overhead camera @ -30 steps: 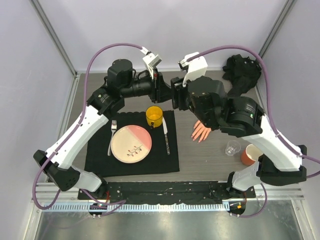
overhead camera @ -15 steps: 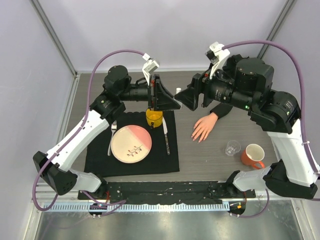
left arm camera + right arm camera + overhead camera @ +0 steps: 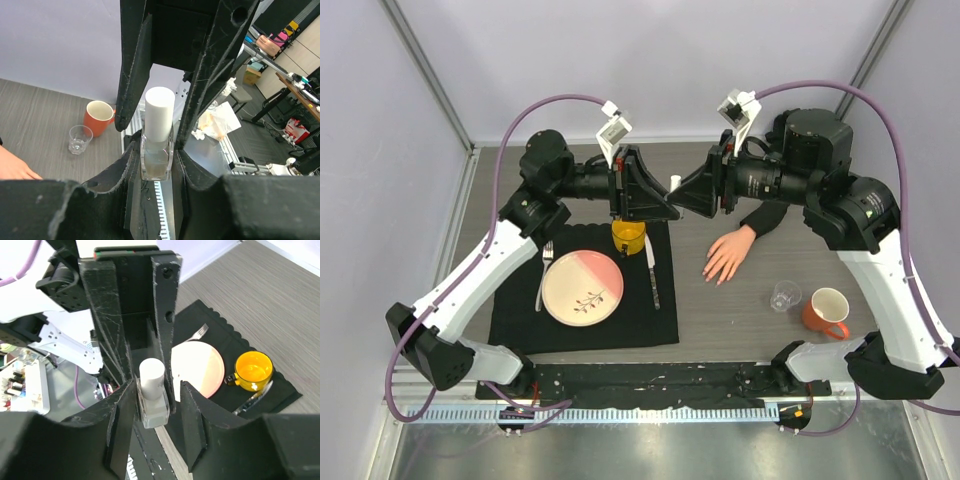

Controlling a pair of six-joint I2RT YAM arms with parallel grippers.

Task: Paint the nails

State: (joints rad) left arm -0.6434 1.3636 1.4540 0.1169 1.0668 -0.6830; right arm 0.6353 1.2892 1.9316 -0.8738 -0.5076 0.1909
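Observation:
The pale mannequin hand [image 3: 728, 255] with a black sleeve lies flat on the table right of the mat, fingers toward me; its nails are too small to make out. Both grippers meet in the air above the mat's far edge. My left gripper [image 3: 665, 203] is shut on the glass body of a small clear bottle [image 3: 156, 162] with a white cap [image 3: 675, 183]. My right gripper [image 3: 692, 193] faces it with its jaws open on either side of the bottle [image 3: 152, 407]. One jaw is against the bottle and the other stands apart.
A black placemat [image 3: 520, 310] holds a pink-and-cream plate [image 3: 582, 286], a fork [image 3: 544, 270], a knife [image 3: 651, 270] and a yellow mug [image 3: 628, 232]. A clear glass [image 3: 784, 295] and an orange mug [image 3: 825, 310] stand at the near right.
My right arm has turned. Its gripper still faces the left gripper and has closed in around the bottle. The left gripper has turned slightly.

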